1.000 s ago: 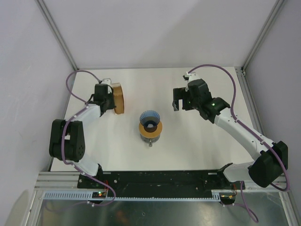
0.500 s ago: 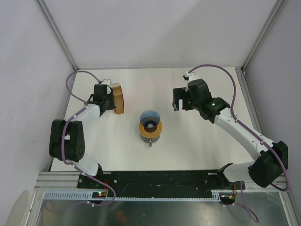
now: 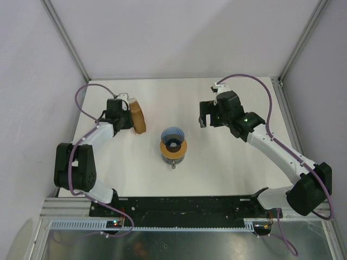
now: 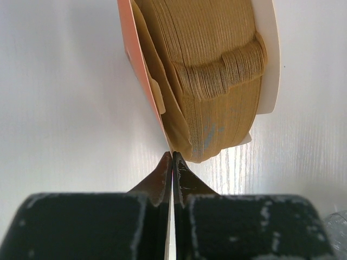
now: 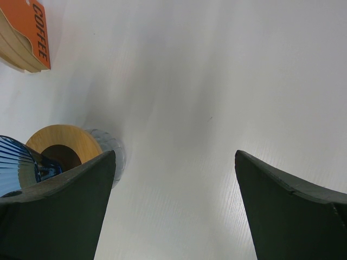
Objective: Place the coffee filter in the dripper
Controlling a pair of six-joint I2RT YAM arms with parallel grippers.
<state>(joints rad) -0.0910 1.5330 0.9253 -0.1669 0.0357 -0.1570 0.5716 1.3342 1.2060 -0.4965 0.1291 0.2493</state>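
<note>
white desk [image 3: 227, 162] carries everything. right gripper [image 5: 174, 154] hangs wide open over the right half, gripping nothing. left gripper [image 4: 172, 162] is closed at the lower edge of the orange packet [image 3: 137, 115] near the left edge. dripper [image 3: 173, 142] stands mid-desk, well apart from the packet. coffee filter [image 4: 165, 116] sits in the packet; cannot tell whether it's pinched.

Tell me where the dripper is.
In the top view the dripper stands centred on the table, down and right of the orange filter packet; the right wrist view shows it lower left.
</note>
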